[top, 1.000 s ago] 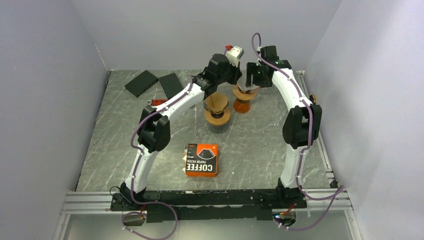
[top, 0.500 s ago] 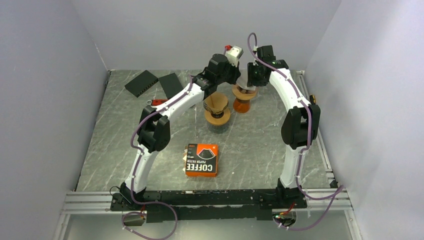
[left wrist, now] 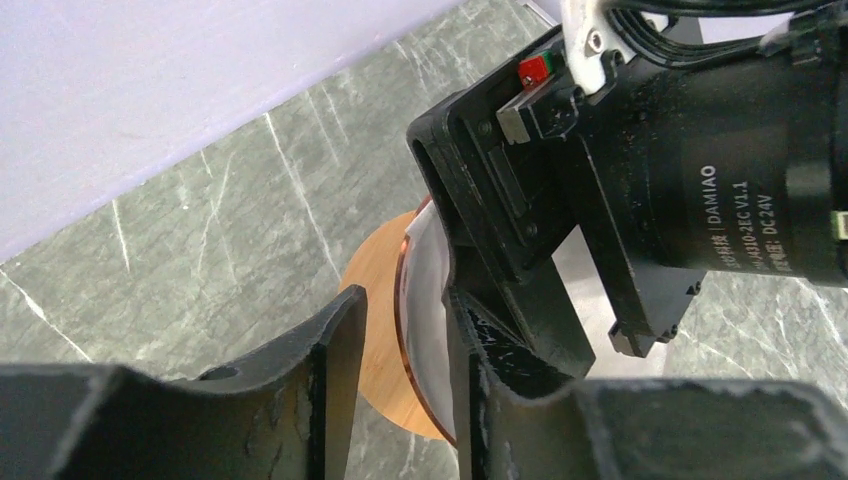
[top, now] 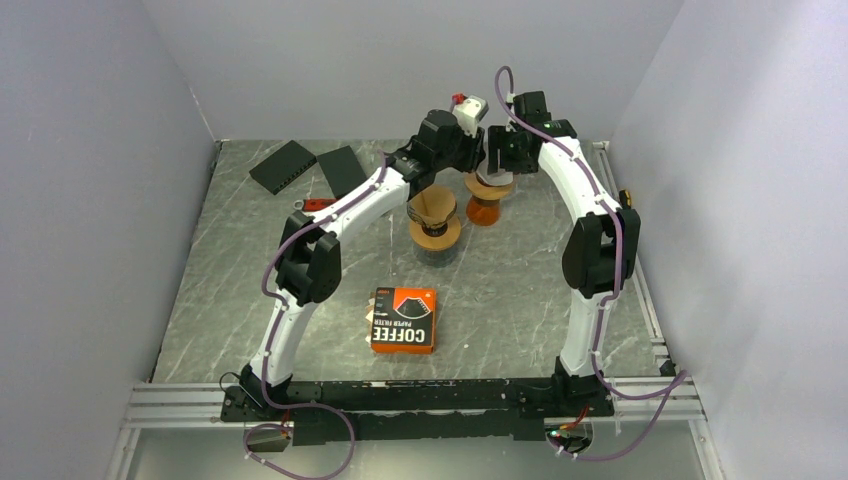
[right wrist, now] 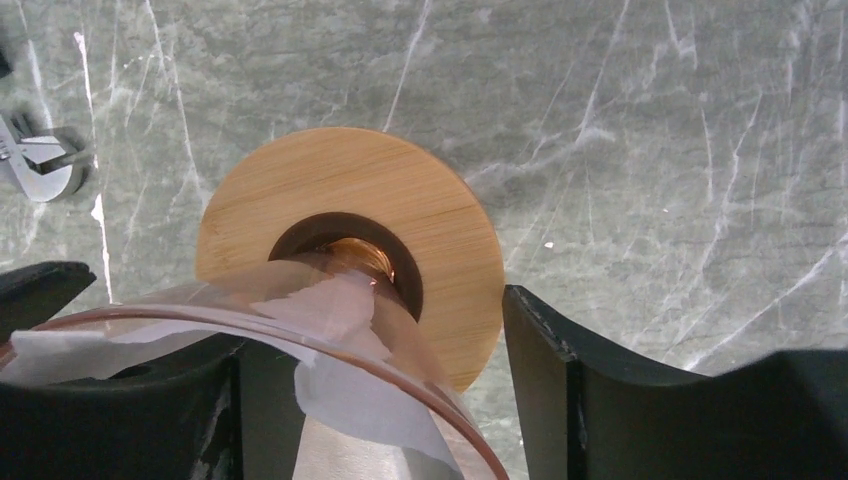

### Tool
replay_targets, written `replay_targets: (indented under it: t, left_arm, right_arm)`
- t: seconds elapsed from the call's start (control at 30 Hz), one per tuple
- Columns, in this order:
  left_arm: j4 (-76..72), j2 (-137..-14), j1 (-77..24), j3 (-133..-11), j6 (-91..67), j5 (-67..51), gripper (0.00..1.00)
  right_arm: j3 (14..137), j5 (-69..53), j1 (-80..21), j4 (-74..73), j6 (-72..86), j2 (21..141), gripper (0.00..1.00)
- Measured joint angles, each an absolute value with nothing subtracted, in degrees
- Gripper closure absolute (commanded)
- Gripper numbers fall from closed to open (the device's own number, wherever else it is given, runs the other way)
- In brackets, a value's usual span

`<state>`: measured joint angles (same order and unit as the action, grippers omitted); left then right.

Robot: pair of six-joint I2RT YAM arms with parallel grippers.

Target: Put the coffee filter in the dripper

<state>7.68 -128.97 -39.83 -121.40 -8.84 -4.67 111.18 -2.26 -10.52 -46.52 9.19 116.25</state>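
The dripper (right wrist: pixel 400 330) is a copper-tinted glass cone on a round wooden collar (right wrist: pixel 420 215), standing at the back of the table (top: pixel 487 200). A white paper coffee filter (right wrist: pixel 350 395) lies inside the cone, its torn edge against the glass. My right gripper (right wrist: pixel 288 298) is open and straddles the cone's rim, one finger showing through the glass, the other finger (right wrist: pixel 590 390) outside. My left gripper (left wrist: pixel 405 300) is open just beside it; through its gap I see the rim and the filter (left wrist: pixel 425 300). In the top view both grippers (top: pixel 478 150) (top: pixel 498 163) meet over the dripper.
A second dripper (top: pixel 434 212) with a brown filter stands close to the left on a dark glass. An orange coffee filter box (top: pixel 403 320) lies nearer the front. Two black flat pieces (top: pixel 283 166) (top: pixel 342 170) and a red tool (top: pixel 318 204) lie at the back left.
The right gripper has shifted slightly over the orange dripper. The left arm has barely moved.
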Motion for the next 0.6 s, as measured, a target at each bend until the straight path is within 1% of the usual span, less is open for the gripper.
replay_targets:
  t: [0.2, 0.33, 0.43, 0.6]
  left_arm:
    - [8.12, -128.97, -39.79, -121.19, -8.73, -4.64, 0.32]
    - [8.14, -128.97, -39.7, -121.19, -8.73, -4.43, 0.16]
    - [8.27, -128.97, -39.62, -121.19, -8.95, -4.6, 0.1]
    - [7.97, -128.22, -39.62, -120.16, -9.78, -4.78, 0.06]
  right_arm:
    - [111.26, -3.05, -10.46, -46.94, 9.3, 115.5, 0.26]
    - [111.46, -3.01, -10.2, -47.7, 9.54, 113.51, 0.21]
    - [111.92, -2.85, -9.98, -47.72, 9.65, 111.92, 0.18]
    - [111.92, -2.61, -9.56, -47.77, 9.69, 109.54, 0.13]
